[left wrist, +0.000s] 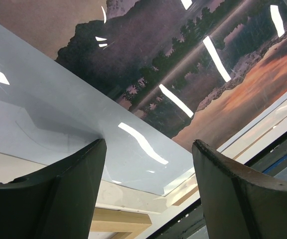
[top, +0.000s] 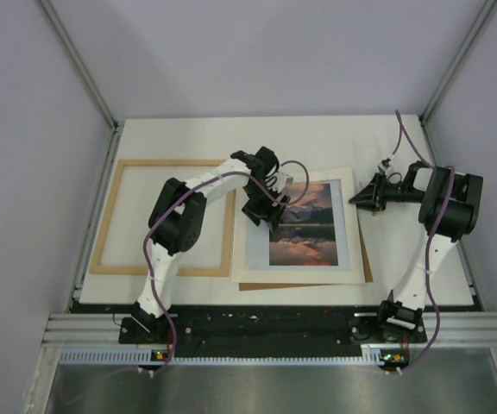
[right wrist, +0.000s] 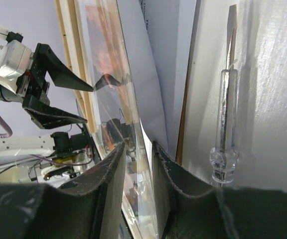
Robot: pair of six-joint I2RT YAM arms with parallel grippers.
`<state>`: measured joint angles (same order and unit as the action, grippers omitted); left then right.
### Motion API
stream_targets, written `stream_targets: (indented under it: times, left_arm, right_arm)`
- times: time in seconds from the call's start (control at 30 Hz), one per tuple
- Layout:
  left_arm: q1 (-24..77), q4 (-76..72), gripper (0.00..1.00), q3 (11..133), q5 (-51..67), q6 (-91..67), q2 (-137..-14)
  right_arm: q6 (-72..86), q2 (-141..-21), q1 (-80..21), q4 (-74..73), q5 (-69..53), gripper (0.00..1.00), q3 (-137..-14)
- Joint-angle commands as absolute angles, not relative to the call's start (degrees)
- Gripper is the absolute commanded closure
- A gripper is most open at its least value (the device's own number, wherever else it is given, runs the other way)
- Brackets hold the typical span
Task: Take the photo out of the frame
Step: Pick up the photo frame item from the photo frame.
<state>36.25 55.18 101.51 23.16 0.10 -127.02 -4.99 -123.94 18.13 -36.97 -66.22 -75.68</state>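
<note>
The large light-wood rectangular picture frame (top: pixel 171 163) lies flat at the left of the white table (top: pixel 404 259), and its opening shows only table. The left gripper (top: pixel 261 214) hangs just past the frame's right rail, over the left margin of the photo. Its fingers are spread wide and grasp nothing.

The photo (top: pixel 305 224), a white sheet printed with an orange-pink sunset over dark water, lies face up in the middle of the table, right of the frame. In the left wrist view its near-left corner overhangs a piece of pale wood. Its surface throws sharp strip reflections, and the right wrist view shows a clear pane on top of it. A plain brown backing board (top: pixel 366 263) peeks out along the near and right edges beneath it.

The right gripper (top: pixel 361 197) points left at the photo's right edge. Its fingers are nearly together around the layered edge, but I cannot tell whether they pinch anything. A clear-handled screwdriver (right wrist: pixel 226 99) lies just beside it on the right.

As I judge it, the photo is already out of the frame opening, and the step in hand is parting it from its stack. The next move calls for catching the clear pane alone, steadying the other layers, and lifting it off the photo gently.
</note>
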Motion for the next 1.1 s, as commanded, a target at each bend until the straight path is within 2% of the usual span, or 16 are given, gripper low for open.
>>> stream_targets:
  times: [0.0, 0.1, 0.3, 0.33, 0.53, 0.77, 1.07]
  left_arm:
    - [37.97, 52.82, 0.23, 99.84, 23.47, 0.88, -133.06]
    - [37.97, 52.82, 0.23, 99.93, 23.47, 0.97, -133.24]
    - [38.06, 52.82, 0.23, 99.76, 23.20, 1.05, -132.80]
    - [38.06, 52.82, 0.23, 99.76, 23.03, 1.05, -132.72]
    - [37.53, 53.87, 0.23, 101.16, 22.06, 2.02, -129.91]
    - [33.50, 55.46, 0.21, 104.23, 24.78, 4.30, -120.60]
    - [24.27, 52.39, 0.19, 104.85, 30.76, 6.15, -110.66]
  right_arm:
    - [-8.08, -124.63, 17.23, -36.91, -69.08, 0.72, -74.97]
    - [-8.44, -124.63, 16.26, -37.18, -69.52, 0.75, -75.15]
    - [-8.70, -123.58, 15.65, -38.05, -71.10, 0.94, -75.67]
    - [-8.88, -123.14, 15.73, -38.49, -71.10, 0.99, -75.76]
    - [-10.02, -115.51, 15.82, -43.59, -67.69, 1.00, -77.43]
    - [-5.72, -102.32, 15.73, -46.23, -63.02, 1.00, -80.68]
    - [-4.92, -97.48, 15.64, -50.45, -65.74, 1.00, -86.57]
